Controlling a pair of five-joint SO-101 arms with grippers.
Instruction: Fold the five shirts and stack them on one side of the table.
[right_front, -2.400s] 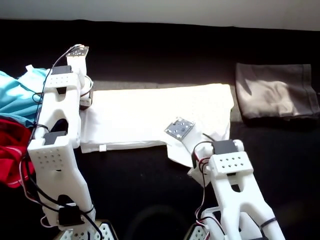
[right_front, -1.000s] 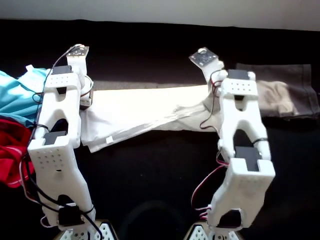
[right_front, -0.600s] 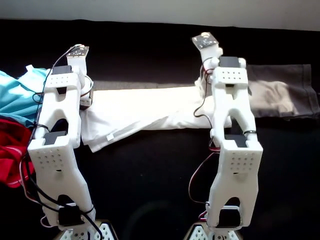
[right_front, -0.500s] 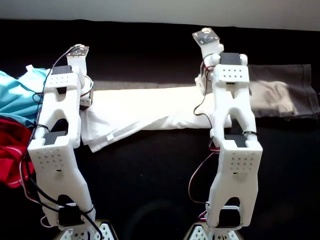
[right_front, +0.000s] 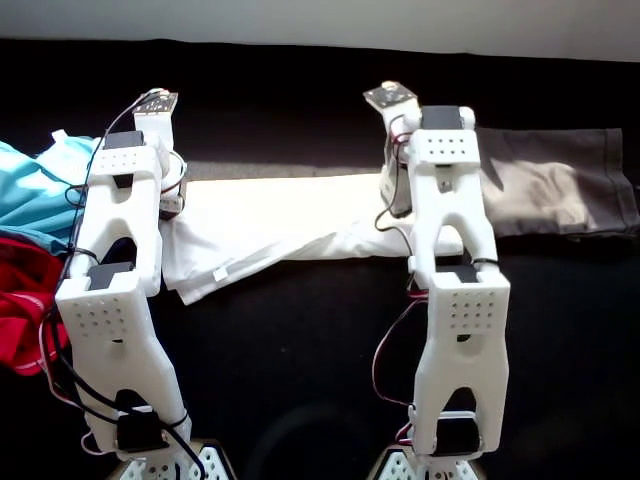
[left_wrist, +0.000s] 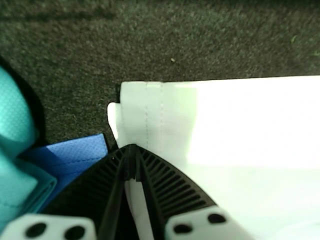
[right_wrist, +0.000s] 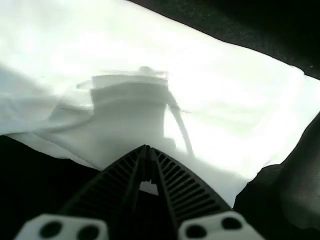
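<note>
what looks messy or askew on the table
The white shirt is folded unevenly: its near edge slants and a flap sticks out at its left end. The teal shirt and red shirt lie crumpled at the left edge of the table.

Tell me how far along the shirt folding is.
Done: one grey shirt lies folded at the right. In hand: the white shirt, folded into a long strip, left tool shut on one end, right tool above the other. To do: teal shirt and red shirt, heaped unfolded.
</note>
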